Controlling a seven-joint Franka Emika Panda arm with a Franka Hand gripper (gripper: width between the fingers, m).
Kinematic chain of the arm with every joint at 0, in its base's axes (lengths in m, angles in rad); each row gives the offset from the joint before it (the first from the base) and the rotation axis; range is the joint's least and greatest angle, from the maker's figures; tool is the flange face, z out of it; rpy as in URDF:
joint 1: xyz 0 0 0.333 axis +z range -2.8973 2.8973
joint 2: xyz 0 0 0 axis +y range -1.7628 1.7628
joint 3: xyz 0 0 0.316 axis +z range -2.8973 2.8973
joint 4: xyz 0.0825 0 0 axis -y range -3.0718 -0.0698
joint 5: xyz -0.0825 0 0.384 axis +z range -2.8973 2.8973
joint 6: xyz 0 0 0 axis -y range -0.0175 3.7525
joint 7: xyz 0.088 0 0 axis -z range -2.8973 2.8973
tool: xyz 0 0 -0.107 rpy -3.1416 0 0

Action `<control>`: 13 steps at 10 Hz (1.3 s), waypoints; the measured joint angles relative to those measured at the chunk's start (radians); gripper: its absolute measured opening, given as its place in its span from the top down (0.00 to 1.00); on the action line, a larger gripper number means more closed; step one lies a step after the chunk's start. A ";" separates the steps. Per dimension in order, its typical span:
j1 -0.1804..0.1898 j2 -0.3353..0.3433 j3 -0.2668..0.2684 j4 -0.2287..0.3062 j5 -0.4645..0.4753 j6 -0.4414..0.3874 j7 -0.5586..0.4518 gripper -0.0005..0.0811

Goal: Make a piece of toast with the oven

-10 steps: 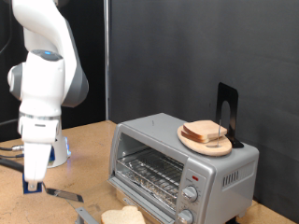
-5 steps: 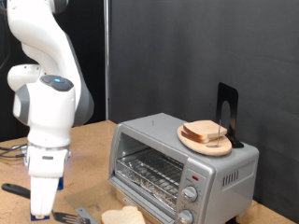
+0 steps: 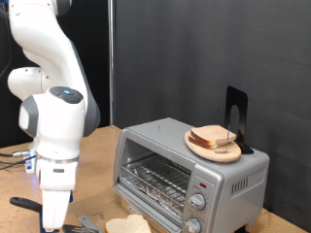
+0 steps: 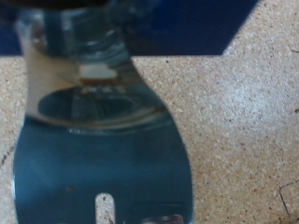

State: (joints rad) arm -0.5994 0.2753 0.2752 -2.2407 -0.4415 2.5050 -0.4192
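Observation:
The piece of toast lies flat on the oven's open glass door, at the exterior view's bottom edge. My gripper hangs low over the table to the slice's left. It is shut on a metal spatula whose black handle sticks out to the left and whose blade points toward the slice. In the wrist view the shiny spatula blade fills the picture over the speckled table, with the gripper and its blue fingers gripping its neck. The oven's wire rack shows in its front.
A wooden plate with stacked bread slices sits on the oven's roof, beside a black stand. Two round knobs are on the oven's right front. The arm's base and cables lie at the left.
The arm has swung down and toward the exterior view's right, carrying the spatula closer to the slice on the open oven door. The oven, plate and slice have not moved.

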 joint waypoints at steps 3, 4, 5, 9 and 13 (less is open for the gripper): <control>0.009 0.001 0.000 -0.006 0.000 0.000 0.016 0.50; 0.010 0.002 0.000 -0.007 0.000 0.000 0.018 0.50; 0.011 0.004 0.000 -0.009 -0.001 -0.003 0.019 0.50; 0.021 0.010 0.000 -0.010 -0.011 -0.010 0.050 0.50; 0.048 0.010 0.016 -0.010 -0.009 -0.010 0.068 0.50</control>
State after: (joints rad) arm -0.5517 0.2852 0.2917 -2.2510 -0.4504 2.4953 -0.3508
